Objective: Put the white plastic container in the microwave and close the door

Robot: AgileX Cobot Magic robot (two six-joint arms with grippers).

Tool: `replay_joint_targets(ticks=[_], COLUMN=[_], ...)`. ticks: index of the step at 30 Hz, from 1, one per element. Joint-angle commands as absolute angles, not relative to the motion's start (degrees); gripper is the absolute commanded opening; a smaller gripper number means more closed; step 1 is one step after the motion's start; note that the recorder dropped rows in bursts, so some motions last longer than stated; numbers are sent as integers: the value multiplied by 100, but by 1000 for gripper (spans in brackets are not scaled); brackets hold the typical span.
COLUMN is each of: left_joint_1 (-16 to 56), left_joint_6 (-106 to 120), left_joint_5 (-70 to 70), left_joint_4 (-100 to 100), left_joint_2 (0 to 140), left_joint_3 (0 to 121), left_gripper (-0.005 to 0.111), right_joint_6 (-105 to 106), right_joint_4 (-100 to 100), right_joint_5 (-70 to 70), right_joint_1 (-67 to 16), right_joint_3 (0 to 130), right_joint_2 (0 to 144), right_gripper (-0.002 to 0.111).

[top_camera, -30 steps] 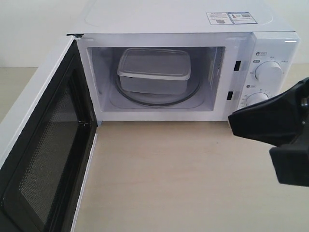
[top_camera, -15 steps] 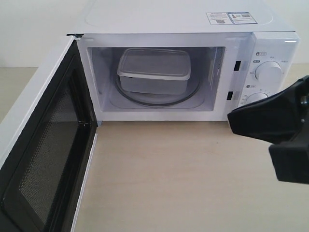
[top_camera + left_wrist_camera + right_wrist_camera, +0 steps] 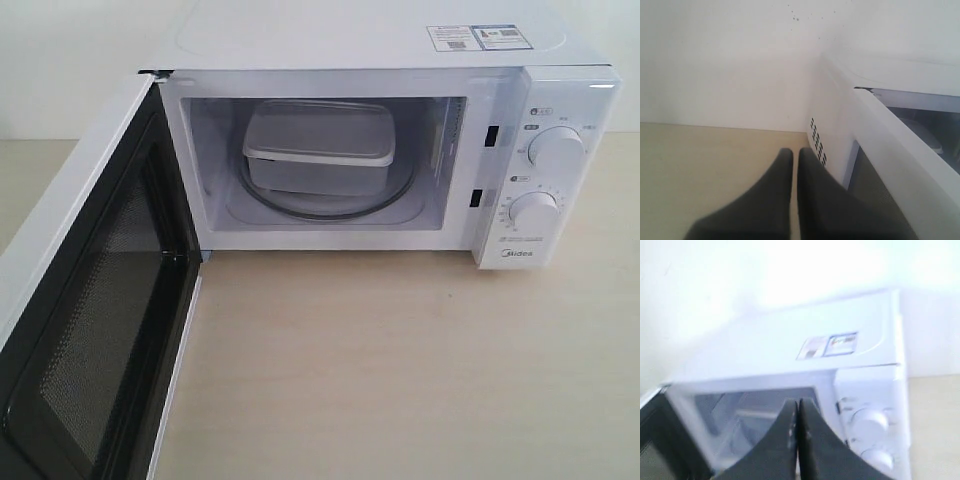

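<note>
The white plastic container point(image 3: 320, 147) sits on the glass turntable inside the microwave point(image 3: 400, 40), lid on. The door point(image 3: 85, 300) stands swung wide open to the left, its dark mesh window facing inward. No gripper shows in the exterior view. In the left wrist view my left gripper point(image 3: 795, 153) is shut and empty, high over the table behind the open door point(image 3: 900, 150), near the microwave's vented side point(image 3: 818, 141). In the right wrist view my right gripper point(image 3: 798, 404) is shut and empty, in front of the microwave point(image 3: 850, 320), whose picture is blurred.
A light wooden table point(image 3: 400, 370) stretches in front of the microwave. A white wall point(image 3: 720, 60) stands behind it. Two round dials point(image 3: 556, 148) sit on the right panel.
My right gripper, seen at the right edge of the exterior view earlier, has left that view. The container and the door have not moved.
</note>
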State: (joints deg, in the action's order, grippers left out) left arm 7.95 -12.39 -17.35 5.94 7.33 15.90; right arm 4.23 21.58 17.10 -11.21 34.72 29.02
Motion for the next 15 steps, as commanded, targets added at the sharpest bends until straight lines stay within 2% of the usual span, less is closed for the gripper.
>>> replay_joint_targets(ticks=[1, 8, 15], left_joint_1=[791, 791, 791], left_joint_6=[-1236, -1236, -1236], left_joint_5=[-1662, -1662, -1662], left_joint_4=[605, 605, 605], left_joint_2=[726, 726, 726], left_joint_3=[1569, 1569, 1569], left_gripper=[4, 4, 4], right_joint_6=[677, 1495, 1645], right_joint_4=[2346, 2253, 2277], right_joint_5=[1165, 1049, 570], right_joint_1=[-342, -124, -124], right_joint_3=[2637, 1686, 729], right_joint_2=[1825, 500, 322], right_gripper=[0, 0, 0])
